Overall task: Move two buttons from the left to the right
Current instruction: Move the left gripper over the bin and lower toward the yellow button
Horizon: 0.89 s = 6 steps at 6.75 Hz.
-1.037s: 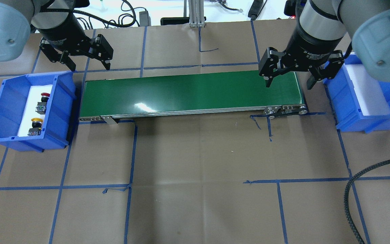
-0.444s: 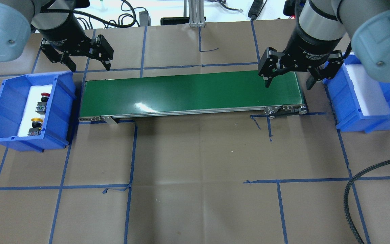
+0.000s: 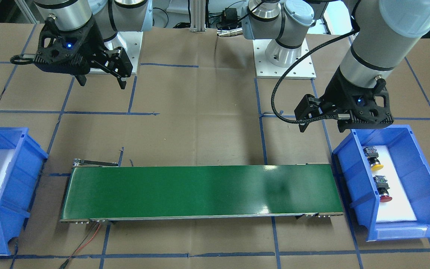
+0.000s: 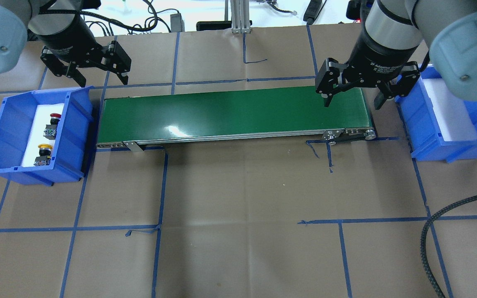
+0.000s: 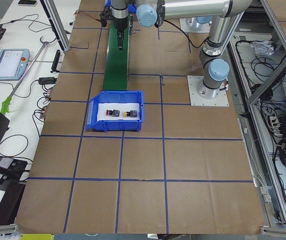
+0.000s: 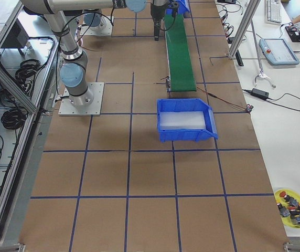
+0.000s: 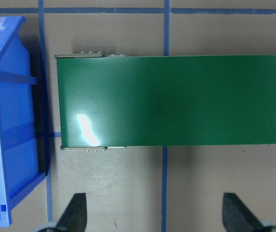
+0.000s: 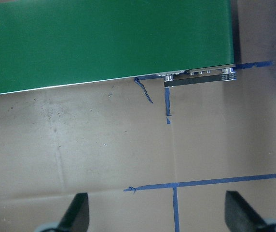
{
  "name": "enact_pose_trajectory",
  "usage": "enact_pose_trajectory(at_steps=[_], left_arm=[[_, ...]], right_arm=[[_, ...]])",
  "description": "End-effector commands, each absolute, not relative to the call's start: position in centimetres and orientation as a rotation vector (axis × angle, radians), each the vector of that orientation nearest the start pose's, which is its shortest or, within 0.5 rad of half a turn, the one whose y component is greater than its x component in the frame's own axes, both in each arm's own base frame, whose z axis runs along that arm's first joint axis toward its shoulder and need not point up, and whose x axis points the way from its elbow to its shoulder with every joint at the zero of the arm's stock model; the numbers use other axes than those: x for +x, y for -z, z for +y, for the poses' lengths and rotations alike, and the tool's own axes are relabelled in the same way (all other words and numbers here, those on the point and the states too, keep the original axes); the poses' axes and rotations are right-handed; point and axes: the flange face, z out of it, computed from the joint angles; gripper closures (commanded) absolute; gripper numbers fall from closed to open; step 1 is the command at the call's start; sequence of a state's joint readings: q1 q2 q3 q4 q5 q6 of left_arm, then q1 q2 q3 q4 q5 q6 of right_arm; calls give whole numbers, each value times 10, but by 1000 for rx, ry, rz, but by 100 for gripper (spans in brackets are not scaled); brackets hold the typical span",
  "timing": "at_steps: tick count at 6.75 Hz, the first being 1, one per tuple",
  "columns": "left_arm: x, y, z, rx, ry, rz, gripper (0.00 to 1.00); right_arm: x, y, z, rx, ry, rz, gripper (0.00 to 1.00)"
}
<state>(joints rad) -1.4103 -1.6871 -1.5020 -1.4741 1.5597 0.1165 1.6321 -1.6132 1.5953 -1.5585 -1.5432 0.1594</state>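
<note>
Brown-paper table (image 4: 238, 186), taped grid. Red button (image 4: 55, 117), yellow button (image 4: 44, 148) in bin (image 4: 77, 124) off belt's (image 4: 234, 111) left end. My left gripper (image 4: 102, 79) spread, empty, near that end; my right gripper (image 4: 351, 102) spread over table beside belt's right end. Buttons likely light, rigid; caps slick: pinch boxy bodies.

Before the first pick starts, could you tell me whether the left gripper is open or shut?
Open. The left gripper has its fingers spread wide apart, with nothing between them.
</note>
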Motion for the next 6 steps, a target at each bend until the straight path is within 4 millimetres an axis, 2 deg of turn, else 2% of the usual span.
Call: enact_pose_trajectory(at_steps=[1, 3, 4, 5, 6], left_arm=[[24, -476, -561, -120, 90, 3135, 0], [119, -466, -550, -67, 60, 3135, 0], [162, -457, -544, -136, 37, 3140, 0], [188, -446, -541, -159, 11, 3146, 0], [196, -441, -543, -143, 1, 3149, 0]], right_arm=[[165, -495, -466, 153, 5, 3110, 0], [165, -495, -465, 155, 2, 3110, 0], [165, -495, -465, 155, 2, 3110, 0], [165, -495, -465, 155, 2, 3110, 0], [165, -495, -466, 155, 5, 3110, 0]])
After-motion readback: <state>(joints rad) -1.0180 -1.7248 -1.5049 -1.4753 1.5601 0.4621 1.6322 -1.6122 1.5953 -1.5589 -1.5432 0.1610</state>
